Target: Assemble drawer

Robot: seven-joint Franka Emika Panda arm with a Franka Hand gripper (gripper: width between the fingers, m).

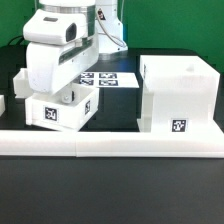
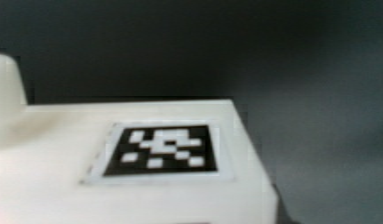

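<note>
Nearest me runs the long white wall (image 1: 110, 143), and just behind it stands the big casing (image 1: 178, 92). Apart from the casing, toward the exterior view's left, sits a small tray (image 1: 58, 110). The gripper (image 1: 66, 92) hangs low over it, but I cannot tell whether it is clenched or loose. Farther back than the casing lies the marker board (image 1: 105, 77).

One arm (image 1: 52, 45), robot, single. Shells: glossy white moulded plastic, bulky, with rounded corners. Upper link: barrel-shaped, ringed by a thin grey seam band (image 1: 60, 14). Behind the upper links: thin dark cables (image 1: 110, 38), loosely looped. Lower end: the tool (image 1: 62, 94), a white blocky housing with a small grey underside; its fingers mostly hidden. Screws and lettering too small to tell.
</note>
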